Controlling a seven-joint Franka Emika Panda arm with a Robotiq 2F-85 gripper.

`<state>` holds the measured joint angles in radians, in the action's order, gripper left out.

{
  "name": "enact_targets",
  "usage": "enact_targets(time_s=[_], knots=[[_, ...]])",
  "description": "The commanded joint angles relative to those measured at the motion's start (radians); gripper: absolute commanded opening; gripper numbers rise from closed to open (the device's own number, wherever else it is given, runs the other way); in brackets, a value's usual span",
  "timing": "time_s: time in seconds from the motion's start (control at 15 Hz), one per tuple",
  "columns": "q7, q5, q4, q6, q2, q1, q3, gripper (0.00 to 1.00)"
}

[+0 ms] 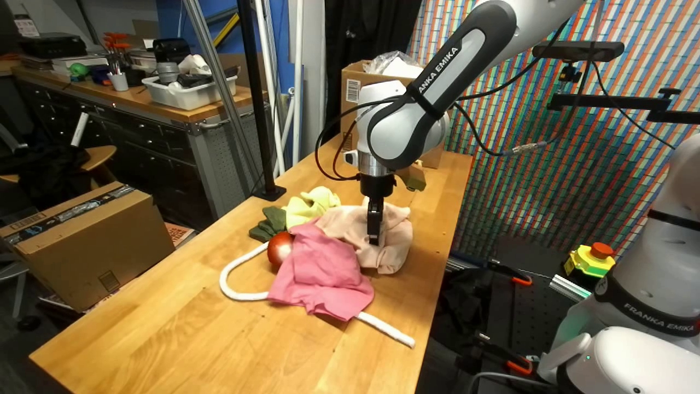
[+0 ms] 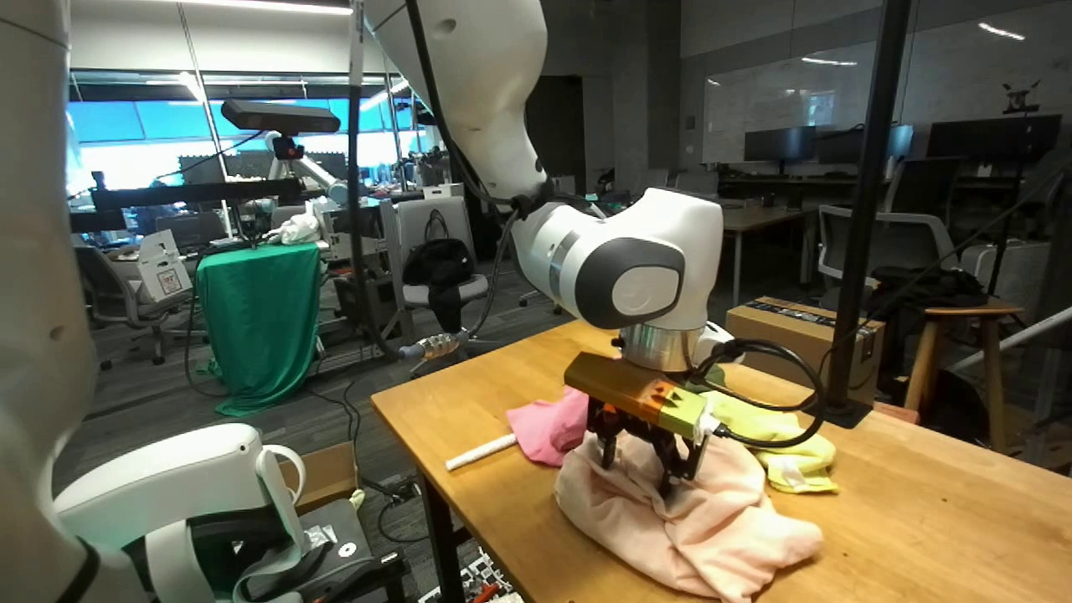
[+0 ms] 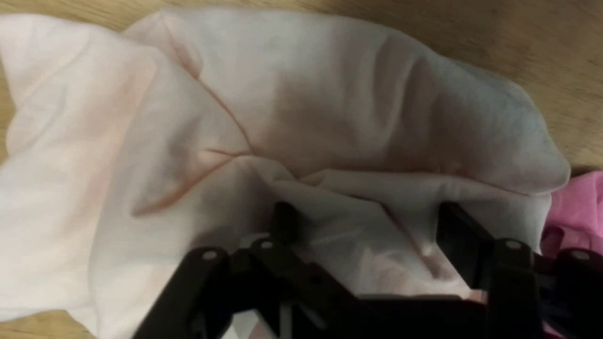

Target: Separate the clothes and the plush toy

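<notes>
One toy point(image 1: 278, 250) lay just beside the pink cloth point(image 1: 328, 273); the gripper point(image 3: 370, 227) stood at the cream cloth point(image 2: 712, 529), jaws parted, folds loose between them — best, probably, to pinch deep, then lift straight up so the pink cloth would not follow.

wooden table point(image 1: 180, 328) | grey floor point(image 2: 138, 389) | blue-tinted windows point(image 2: 109, 121) | ceiling light point(image 2: 276, 5)

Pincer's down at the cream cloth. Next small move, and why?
Probably close the pincer on the cream cloth. In the wrist view it stands open over folds of that cloth, with the pink cloth showing outside its jaws, so the grip should likely take only the cream one. In an exterior view the red toy sits apart from the pincer, at the pink cloth's edge.
</notes>
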<state>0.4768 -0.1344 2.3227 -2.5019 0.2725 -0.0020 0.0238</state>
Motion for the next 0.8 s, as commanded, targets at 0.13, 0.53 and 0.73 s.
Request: enact_targets(time_s=[0.13, 0.53, 0.73], knots=[[-0.022, 0.026, -0.005, -0.025, 0.001, -0.028, 0.020, 0.33], [-0.065, 0.066, 0.011, -0.062, -0.018, -0.023, 0.007, 0.00], [-0.136, 0.119, 0.027, -0.102, -0.044, -0.018, -0.015, 0.04]])
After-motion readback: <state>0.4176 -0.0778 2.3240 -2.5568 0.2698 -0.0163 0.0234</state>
